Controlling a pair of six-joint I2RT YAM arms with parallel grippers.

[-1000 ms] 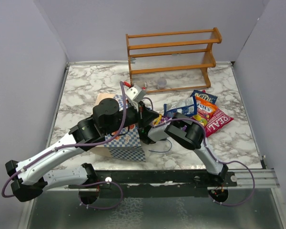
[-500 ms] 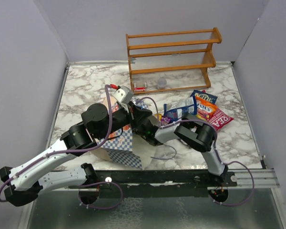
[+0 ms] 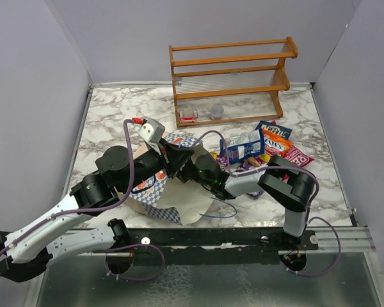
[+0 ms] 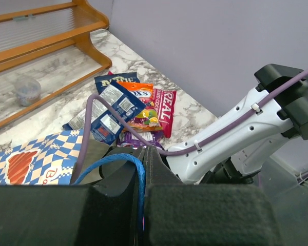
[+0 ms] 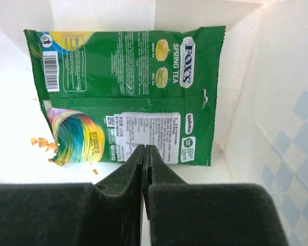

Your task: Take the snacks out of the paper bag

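I see the paper bag (image 3: 155,192) tipped over on the marble table (image 3: 115,115). My left claw (image 4: 143,152) is clenched on its blue cord handle (image 4: 140,189). My right claw (image 5: 143,149) enters from 3 o'clock and sits inside the bag, closed in front of the green packet (image 5: 128,87). The loose packets (image 3: 269,146) lie at 3 o'clock of the bag, and the wooden rack (image 3: 230,70) stands at 12

From above, we cannot see the right claw (image 5: 144,148): it is buried in the bag (image 3: 152,201). It covers the green packet's (image 5: 128,92) lower edge, not pinching it. The cup's (image 3: 216,112) contents are too small to tell.
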